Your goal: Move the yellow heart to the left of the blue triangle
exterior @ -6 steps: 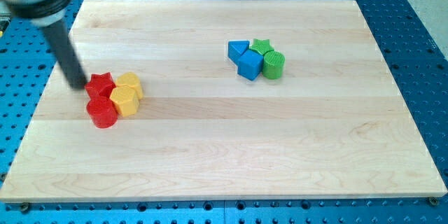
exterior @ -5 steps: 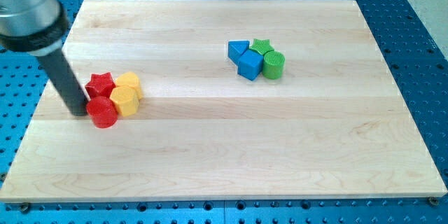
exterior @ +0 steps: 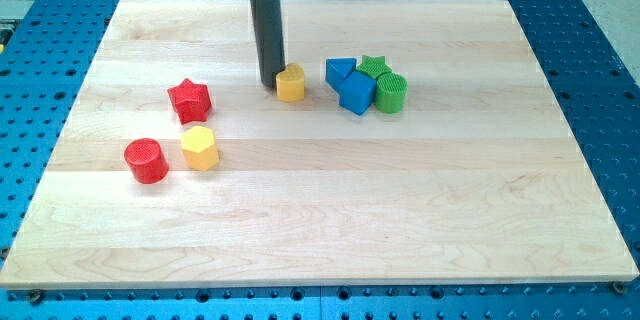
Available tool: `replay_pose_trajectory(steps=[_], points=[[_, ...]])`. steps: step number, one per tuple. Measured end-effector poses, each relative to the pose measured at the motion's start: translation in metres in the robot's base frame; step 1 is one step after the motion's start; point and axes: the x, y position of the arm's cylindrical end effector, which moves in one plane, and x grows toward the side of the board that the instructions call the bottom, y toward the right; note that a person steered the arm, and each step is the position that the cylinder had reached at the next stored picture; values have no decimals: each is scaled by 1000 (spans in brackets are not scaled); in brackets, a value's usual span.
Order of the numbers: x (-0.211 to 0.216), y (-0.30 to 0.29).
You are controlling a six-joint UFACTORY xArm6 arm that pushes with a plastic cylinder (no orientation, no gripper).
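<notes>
The yellow heart (exterior: 290, 84) sits on the wooden board (exterior: 320, 210) in the upper middle, a short gap to the left of the blue triangle (exterior: 339, 71). My tip (exterior: 270, 85) rests against the heart's left side. The blue triangle touches a blue cube (exterior: 356, 92), which sits below and right of it.
A green star (exterior: 374, 66) and a green cylinder (exterior: 391, 92) stand to the right of the blue blocks. At the view's left lie a red star (exterior: 189, 100), a red cylinder (exterior: 146, 160) and a yellow hexagon (exterior: 200, 148), now spread apart.
My tip moved from the far left to the upper middle. The yellow heart went with it, out of the left cluster to beside the blue triangle. The red star and yellow hexagon shifted apart.
</notes>
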Motion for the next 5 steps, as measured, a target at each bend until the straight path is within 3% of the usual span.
replay_pose_trajectory(steps=[1, 2, 3, 4, 5], points=[[43, -54], [41, -10], [-14, 8], [-14, -24], [66, -22]])
